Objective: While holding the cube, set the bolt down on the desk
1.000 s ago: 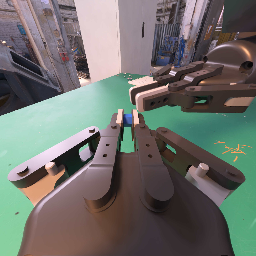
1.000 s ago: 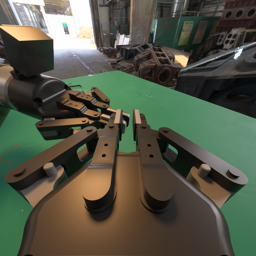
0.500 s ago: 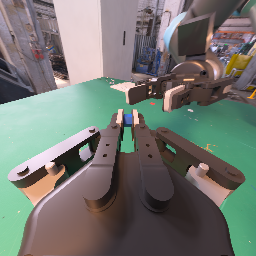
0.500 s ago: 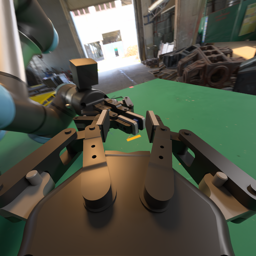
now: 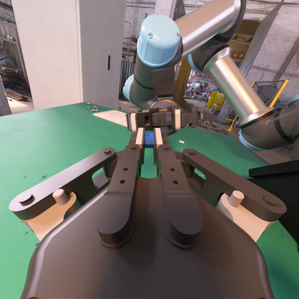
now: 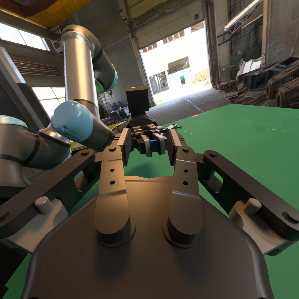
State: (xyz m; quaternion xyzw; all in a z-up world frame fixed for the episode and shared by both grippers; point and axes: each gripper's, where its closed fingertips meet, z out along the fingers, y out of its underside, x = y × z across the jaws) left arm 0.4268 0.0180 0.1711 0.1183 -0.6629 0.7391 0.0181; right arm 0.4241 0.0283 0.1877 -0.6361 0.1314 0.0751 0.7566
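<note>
Fingers of our left gripper (image 5: 149, 140) are pressed tight on the little blue cube (image 5: 148, 140), one pale pad on each side. We hold it up over the green tabletop (image 5: 56, 142). From our right camera we see the same cube (image 6: 153, 144), small and dark, between those pads.

Our right gripper (image 6: 148, 144) has its fingers spread wide, and nothing sits between them. It faces our left gripper, nose to nose and very close.

We cannot see the bolt in either gripper. A few small silver bolts (image 5: 92, 107) lie far off near the tabletop's back edge, beside a spiral notepad (image 5: 111, 115). We cannot tell if one of them is ours. Since the right fingers are empty, we think the bolt may already be down.

The cube looks hard and smooth with flat sides, so it should stay put if we keep squeezing the flat faces. A bolt would be hard, a bit heavy, and it rolls. We think holding it across the middle of its stem is best.
</note>
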